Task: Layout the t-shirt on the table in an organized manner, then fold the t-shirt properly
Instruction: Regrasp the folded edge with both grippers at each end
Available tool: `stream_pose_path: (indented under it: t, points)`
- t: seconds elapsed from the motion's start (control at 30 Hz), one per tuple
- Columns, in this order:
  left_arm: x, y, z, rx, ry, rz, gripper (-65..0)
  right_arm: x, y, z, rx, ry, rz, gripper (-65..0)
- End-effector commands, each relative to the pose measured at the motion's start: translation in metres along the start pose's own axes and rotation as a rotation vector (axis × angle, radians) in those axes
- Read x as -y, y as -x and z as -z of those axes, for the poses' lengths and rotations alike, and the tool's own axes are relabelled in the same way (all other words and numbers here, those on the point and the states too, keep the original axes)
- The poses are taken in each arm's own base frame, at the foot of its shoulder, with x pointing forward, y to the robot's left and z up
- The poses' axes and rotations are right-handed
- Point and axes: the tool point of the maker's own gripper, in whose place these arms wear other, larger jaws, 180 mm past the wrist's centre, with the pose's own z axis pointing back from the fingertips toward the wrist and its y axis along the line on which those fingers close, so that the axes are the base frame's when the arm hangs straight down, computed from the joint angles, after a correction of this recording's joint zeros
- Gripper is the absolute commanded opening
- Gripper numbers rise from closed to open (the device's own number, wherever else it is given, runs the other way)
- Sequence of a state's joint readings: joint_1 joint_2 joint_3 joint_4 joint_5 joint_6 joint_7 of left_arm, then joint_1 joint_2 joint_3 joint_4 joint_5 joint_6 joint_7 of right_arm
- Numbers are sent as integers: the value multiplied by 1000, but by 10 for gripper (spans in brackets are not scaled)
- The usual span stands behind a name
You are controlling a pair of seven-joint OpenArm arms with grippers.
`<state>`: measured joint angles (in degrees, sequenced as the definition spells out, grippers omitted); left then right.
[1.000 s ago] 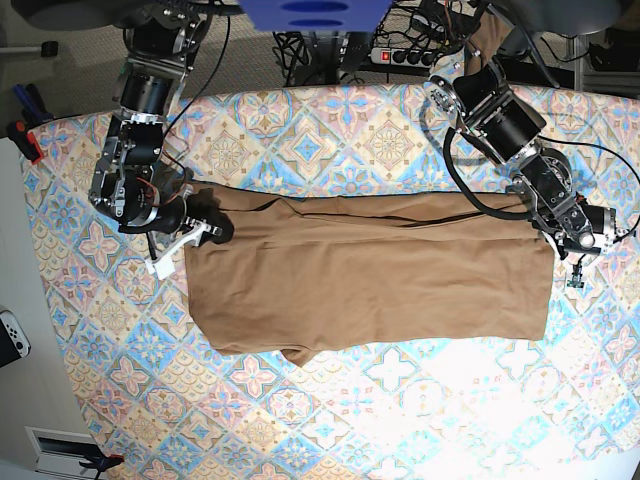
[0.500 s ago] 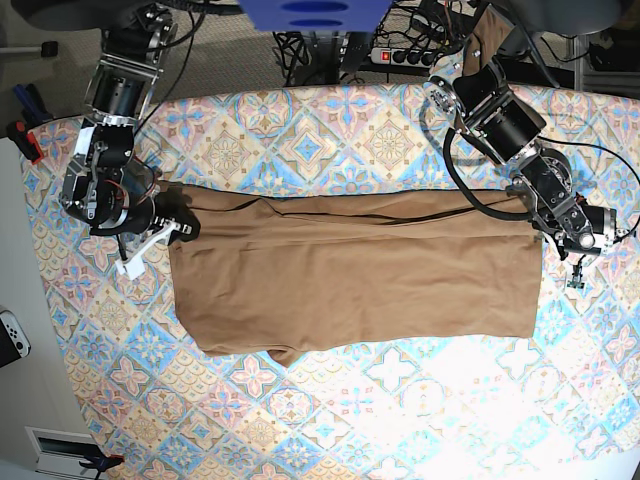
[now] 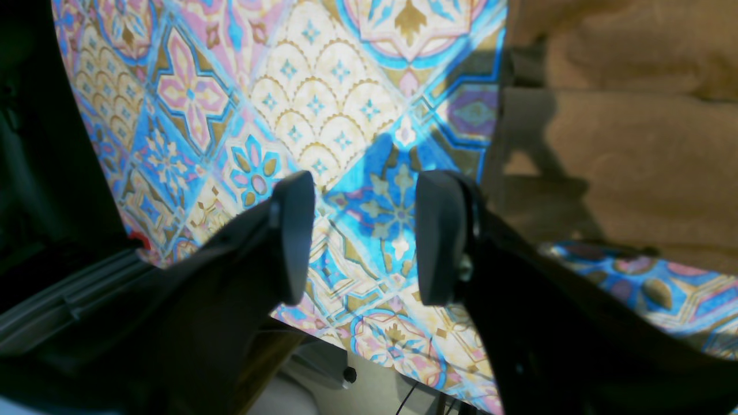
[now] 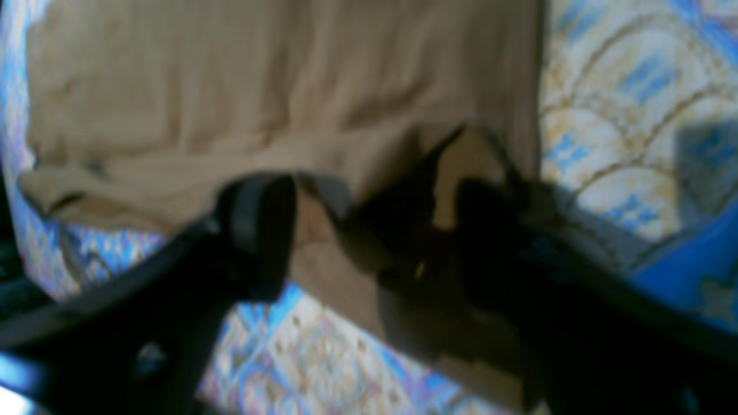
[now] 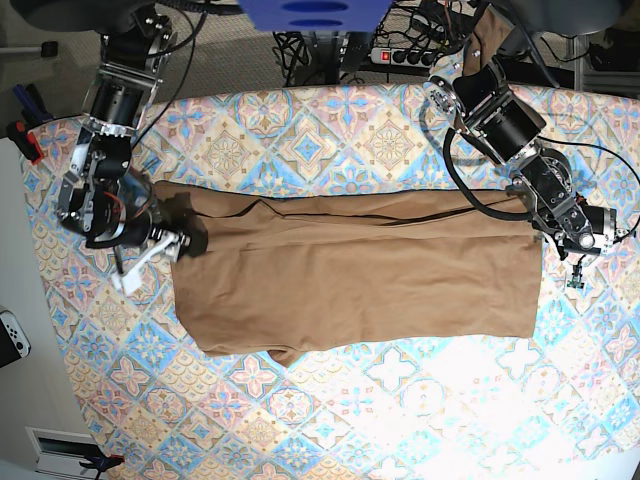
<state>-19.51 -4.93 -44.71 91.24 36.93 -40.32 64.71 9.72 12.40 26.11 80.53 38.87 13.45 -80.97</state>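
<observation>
Since a moment ago, the right gripper [image 5: 165, 245] has spread its jaws at the t-shirt's [image 5: 360, 275] end, where before they pinched the cloth; in the blurred right wrist view the fingers [image 4: 259, 230] stand apart with a fold of tan fabric between them, not clamped. That edge of the shirt has barely shifted. The shirt lies stretched out lengthwise across the patterned table [image 5: 300, 130]. At the far end the left gripper [image 3: 363, 236] hangs open over bare tablecloth, just beside the shirt's edge, holding nothing.
</observation>
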Motion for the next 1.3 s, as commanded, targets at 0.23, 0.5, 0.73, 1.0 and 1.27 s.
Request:
stream_pose_path:
  t: [0.23,0.5,0.73,1.0,1.27]
  points:
    - [-13,-12,-8,36,-35,-19,-374,-18,-41,-23,130,-15,-78,-145]
    - [-12,-1,-7,21,-43,-1,-374,22,-65,-98,376,101,-1,-179]
    - [-20,9,-24,102,-70,-23,-374,38,-5,-93,316,137,89,-179]
    - [-26,10,-29,111,-86,-30,-374,48,44,-61,224,102,222,-179]
    - [-25,15,-27,99,-85,-25,-374,61,70,-41,187,69,329,-179]
